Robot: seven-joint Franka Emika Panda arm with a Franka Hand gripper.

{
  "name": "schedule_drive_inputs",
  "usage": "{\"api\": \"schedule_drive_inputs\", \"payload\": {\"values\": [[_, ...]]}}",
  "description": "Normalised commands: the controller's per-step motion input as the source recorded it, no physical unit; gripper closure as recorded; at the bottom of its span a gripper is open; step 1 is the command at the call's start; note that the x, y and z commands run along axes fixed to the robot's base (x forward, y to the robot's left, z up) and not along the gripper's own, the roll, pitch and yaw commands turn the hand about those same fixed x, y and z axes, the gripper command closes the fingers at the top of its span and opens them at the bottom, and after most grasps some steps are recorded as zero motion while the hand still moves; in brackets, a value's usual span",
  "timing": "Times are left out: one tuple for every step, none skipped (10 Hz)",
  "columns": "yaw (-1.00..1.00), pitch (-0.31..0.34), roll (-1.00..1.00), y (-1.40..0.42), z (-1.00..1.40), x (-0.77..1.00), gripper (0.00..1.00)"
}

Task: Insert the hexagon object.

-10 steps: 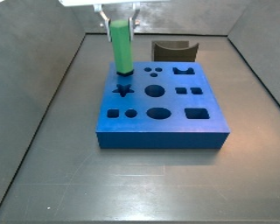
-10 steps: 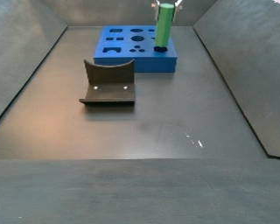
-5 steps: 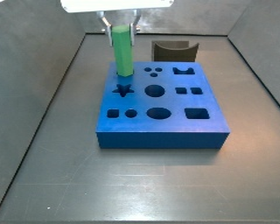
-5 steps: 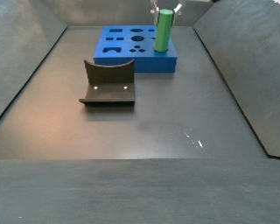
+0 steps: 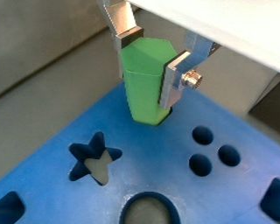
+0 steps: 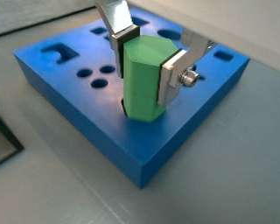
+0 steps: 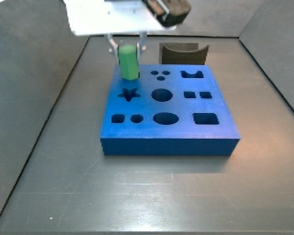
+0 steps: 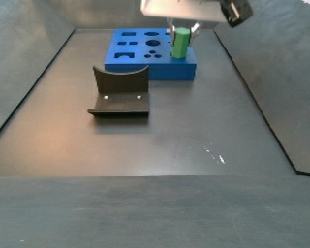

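The hexagon object [image 5: 146, 83] is a bright green rod standing upright, its lower end down in a hole near a far corner of the blue board [image 5: 55, 179]. My gripper [image 5: 150, 51] is shut on its upper part, one silver finger [image 5: 122, 19] on each of two opposite flat sides. It shows the same way in a wrist view [image 6: 145, 83], with the gripper [image 6: 149, 51] above the board [image 6: 192, 122]. In both side views the rod [image 7: 130, 64] [image 8: 181, 45] stands short above the board [image 7: 175, 133] [image 8: 132, 66] under the gripper [image 7: 129, 44] [image 8: 182, 29].
The board has other holes, among them a star hole [image 5: 94, 157] beside the rod and round holes [image 5: 202, 136]. The dark fixture [image 7: 183, 52] [image 8: 119, 93] stands on the floor apart from the board. Grey sloping walls [image 7: 45, 101] ring the floor.
The gripper has come down with the green rod. The rod's lower end has sunk into the board's hole, so less of it stands above the board.
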Motion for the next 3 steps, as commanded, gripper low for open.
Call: {"api": "schedule_drive_inputs", "payload": {"values": [[0.0,-0.057,0.0,-0.03,-0.46,0.04,1.0],[0.0,-0.02,-0.07,0.03,-0.09,0.0,1.0],[0.0,-0.007,0.0,0.0,0.0,0.0,1.0]]}}
